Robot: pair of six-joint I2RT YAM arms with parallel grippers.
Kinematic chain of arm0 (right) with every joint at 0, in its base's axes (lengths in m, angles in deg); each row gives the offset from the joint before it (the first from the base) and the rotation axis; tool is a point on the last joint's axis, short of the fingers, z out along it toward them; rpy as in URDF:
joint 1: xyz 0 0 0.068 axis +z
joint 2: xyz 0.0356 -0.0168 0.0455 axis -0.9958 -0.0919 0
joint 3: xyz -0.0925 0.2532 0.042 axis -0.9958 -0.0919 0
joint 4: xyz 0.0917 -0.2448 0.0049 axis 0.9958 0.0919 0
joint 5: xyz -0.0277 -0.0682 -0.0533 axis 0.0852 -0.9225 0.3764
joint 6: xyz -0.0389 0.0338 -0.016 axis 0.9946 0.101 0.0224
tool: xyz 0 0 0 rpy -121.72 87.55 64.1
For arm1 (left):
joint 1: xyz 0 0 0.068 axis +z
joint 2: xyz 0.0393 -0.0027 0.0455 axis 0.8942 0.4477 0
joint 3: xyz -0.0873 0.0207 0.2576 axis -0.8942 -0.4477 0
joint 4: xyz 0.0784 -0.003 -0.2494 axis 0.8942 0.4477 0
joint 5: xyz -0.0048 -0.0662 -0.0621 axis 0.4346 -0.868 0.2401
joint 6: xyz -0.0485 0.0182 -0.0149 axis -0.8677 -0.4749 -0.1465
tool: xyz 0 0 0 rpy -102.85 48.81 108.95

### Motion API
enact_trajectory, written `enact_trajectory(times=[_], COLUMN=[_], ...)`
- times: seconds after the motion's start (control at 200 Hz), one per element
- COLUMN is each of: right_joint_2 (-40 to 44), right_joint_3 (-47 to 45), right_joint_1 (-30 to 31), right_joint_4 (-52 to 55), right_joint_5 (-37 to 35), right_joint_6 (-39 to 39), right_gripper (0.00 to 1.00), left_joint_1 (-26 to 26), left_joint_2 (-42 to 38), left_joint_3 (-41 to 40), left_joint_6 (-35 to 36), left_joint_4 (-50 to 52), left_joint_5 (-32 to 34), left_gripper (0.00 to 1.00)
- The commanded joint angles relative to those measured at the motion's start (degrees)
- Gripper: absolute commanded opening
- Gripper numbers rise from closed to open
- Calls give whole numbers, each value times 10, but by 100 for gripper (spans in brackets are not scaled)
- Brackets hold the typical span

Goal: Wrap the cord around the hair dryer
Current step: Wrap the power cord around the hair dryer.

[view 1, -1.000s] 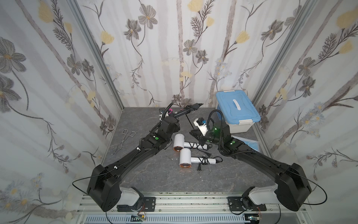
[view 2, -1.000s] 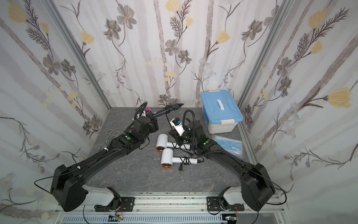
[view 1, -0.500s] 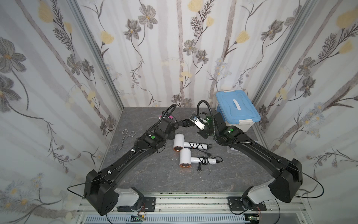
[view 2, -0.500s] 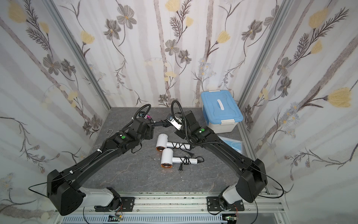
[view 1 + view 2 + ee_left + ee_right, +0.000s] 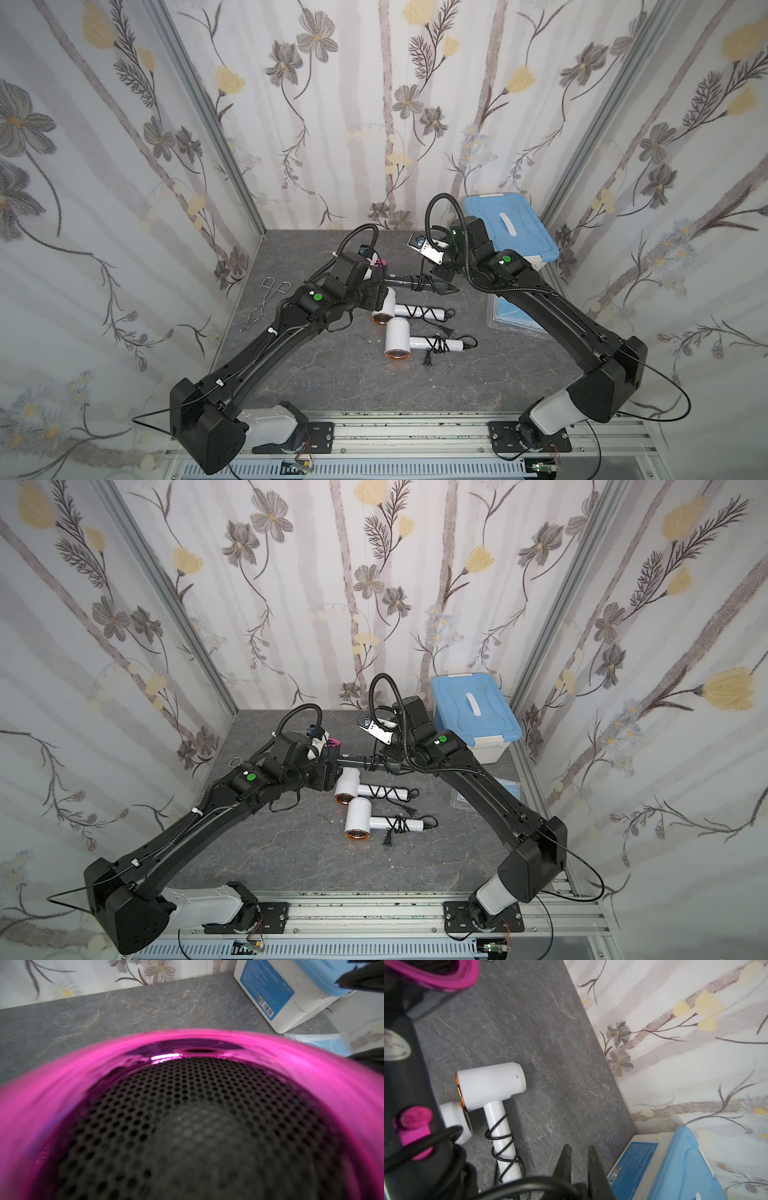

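Note:
A black hair dryer [image 5: 409, 284] with a magenta rim is held off the table. My left gripper [image 5: 376, 291] is shut on its head, and the handle points level toward my right gripper [image 5: 446, 280]. The magenta ring and black mesh of the hair dryer [image 5: 187, 1126] fill the left wrist view and hide the left jaws. Its black cord [image 5: 436, 1140] loops round the handle by the pink button. The cord then runs across to my right gripper [image 5: 579, 1147], whose fingers stand almost together on it. In both top views a few turns of cord [image 5: 374, 764] show on the handle.
Two white hair dryers [image 5: 384, 305] [image 5: 397, 340] with wrapped cords lie mid-table, just in front of the held one. A blue-lidded box [image 5: 507, 232] stands at the back right beside my right wrist. A flat blue pack [image 5: 511, 316] lies in front of it. Metal tongs [image 5: 266, 299] lie by the left wall.
The black dryer's handle has come down from pointing up and right to about level. My right gripper has moved from just behind the white dryers back to the handle's end.

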Motion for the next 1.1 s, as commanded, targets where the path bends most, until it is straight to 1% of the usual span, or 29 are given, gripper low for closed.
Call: enact_trajectory(times=[0.0, 0.145, 0.26, 0.32, 0.38, 0.42, 0.5, 0.55, 0.58, 0.625, 0.669, 0.684, 0.744, 0.804, 0.844, 1.014, 1.094], right_joint_2=[-5, -4, 4, 8, 12, 15, 23, 30, 36, 49, 59, 79, 109, 133, 146, 177, 185], right_joint_3=[20, 24, 9, 1, -6, -13, -40, -63, -81, -111, -147, -160, -217, -263, -290, -372, -394], right_joint_1=[-26, -66, -99, -109, -118, -123, -131, -132, -133, -132, -130, -129, -128, -128, -128, -125, -116], right_joint_4=[-34, 1, 12, 8, -3, -14, -58, -98, -132, -194, -263, -288, -393, -482, -542, -739, -795], right_joint_5=[131, 286, 407, 454, 510, 548, 614, 642, 653, 657, 648, 644, 612, 576, 549, 449, 408], right_joint_6=[18, 29, 32, 33, 30, 28, 10, -9, -27, -67, -109, -123, -185, -237, -272, -384, -419], right_gripper=[0, 0, 0, 0, 0, 0, 0, 0, 0, 0, 0, 0, 0, 0, 0, 0, 0], left_joint_1=[0, 19, 41, 49, 52, 53, 54, 54, 54, 53, 46, 43, 37, 36, 35, 14, 1], left_joint_2=[-22, -55, -82, -89, -91, -89, -83, -73, -65, -53, -45, -44, -39, -33, -31, -27, -22], left_joint_3=[-10, -39, -84, -113, -142, -158, -196, -218, -224, -222, -216, -216, -226, -240, -243, -255, -250], left_joint_6=[53, 22, -34, -71, -111, -140, -207, -250, -274, -293, -290, -287, -290, -307, -316, -312, -300], left_joint_4=[1, -77, -180, -255, -332, -386, -529, -627, -669, -694, -687, -689, -728, -784, -801, -850, -851], left_joint_5=[-147, -231, -294, -324, -340, -344, -345, -342, -336, -321, -292, -283, -250, -234, -217, -144, -124], left_gripper=[0, 0, 0, 0, 0, 0, 0, 0, 0, 0, 0, 0, 0, 0, 0, 0, 0])
